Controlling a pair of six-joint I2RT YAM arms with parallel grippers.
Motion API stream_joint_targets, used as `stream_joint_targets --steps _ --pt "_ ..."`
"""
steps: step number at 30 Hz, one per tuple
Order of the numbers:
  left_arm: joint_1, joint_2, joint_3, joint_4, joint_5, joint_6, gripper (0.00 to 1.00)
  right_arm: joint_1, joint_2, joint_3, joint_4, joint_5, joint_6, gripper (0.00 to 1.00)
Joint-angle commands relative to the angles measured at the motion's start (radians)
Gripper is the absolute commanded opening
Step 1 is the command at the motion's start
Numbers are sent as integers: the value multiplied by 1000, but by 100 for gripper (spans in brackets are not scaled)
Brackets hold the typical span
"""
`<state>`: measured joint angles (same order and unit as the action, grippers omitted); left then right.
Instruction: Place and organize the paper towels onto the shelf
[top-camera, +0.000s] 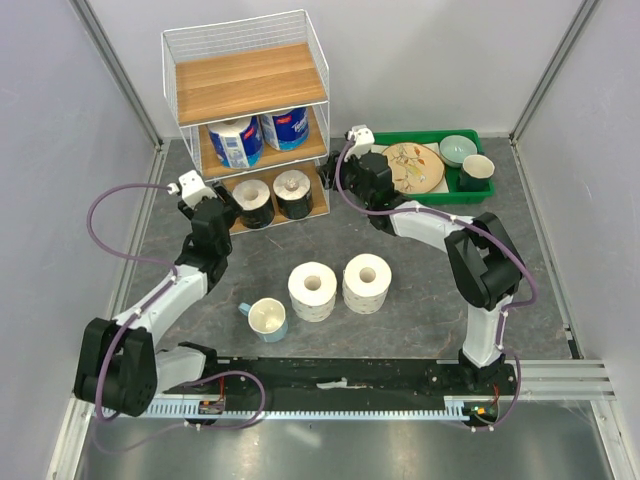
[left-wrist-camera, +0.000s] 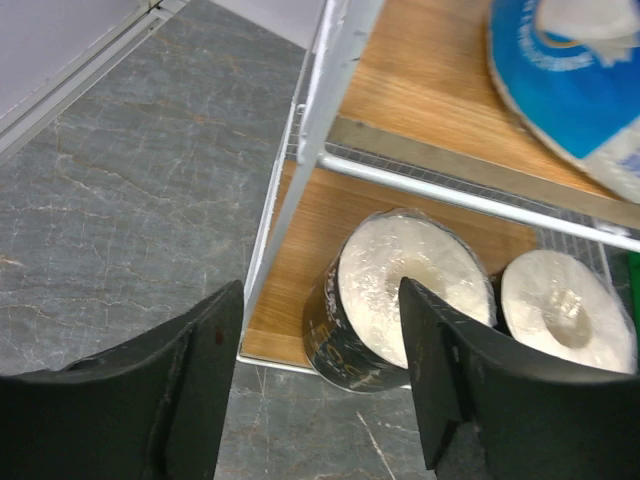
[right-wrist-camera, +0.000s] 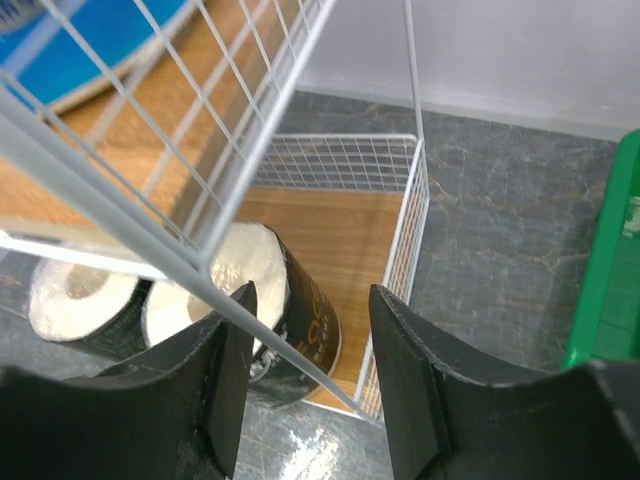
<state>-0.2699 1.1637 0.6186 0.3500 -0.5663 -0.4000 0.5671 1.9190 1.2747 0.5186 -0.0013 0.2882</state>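
The shelf (top-camera: 250, 82) stands at the back left. Two blue-wrapped paper towels (top-camera: 236, 140) (top-camera: 285, 127) stand on its middle board. Two dark-wrapped rolls (top-camera: 254, 201) (top-camera: 292, 193) stand on the bottom board. Two large rolls (top-camera: 312, 290) (top-camera: 366, 282) stand upright on the table. My left gripper (top-camera: 224, 206) (left-wrist-camera: 320, 300) is open and empty, at the shelf's left front corner, left of the left dark roll (left-wrist-camera: 370, 270). My right gripper (top-camera: 335, 170) (right-wrist-camera: 312, 300) is open and empty at the shelf's right front corner (right-wrist-camera: 415, 200), near the right dark roll (right-wrist-camera: 250, 260).
A pale cup with a blue handle (top-camera: 268, 318) sits left of the large rolls. A green tray (top-camera: 422, 137) of dishes lies right of the shelf, and its edge shows in the right wrist view (right-wrist-camera: 610, 260). The shelf's top board is bare.
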Motion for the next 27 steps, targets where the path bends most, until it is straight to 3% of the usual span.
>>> stream_joint_targets --steps 1,5,8,13,17,27 --pt "29 56 24 121 -3 39 65 1 15 66 49 6 3 54" --pt "49 99 35 141 17 53 52 -1 15 74 40 6 5 46" --pt "49 117 43 145 10 58 29 -4 20 81 24 -22 12 36" --pt "52 143 59 149 -6 81 26 -4 23 83 3 -31 17 20" --pt "52 151 67 142 8 87 22 -6 15 77 -21 -26 17 1" --pt "51 88 49 34 126 -15 17 -9 -162 -58 -80 -3 16 0"
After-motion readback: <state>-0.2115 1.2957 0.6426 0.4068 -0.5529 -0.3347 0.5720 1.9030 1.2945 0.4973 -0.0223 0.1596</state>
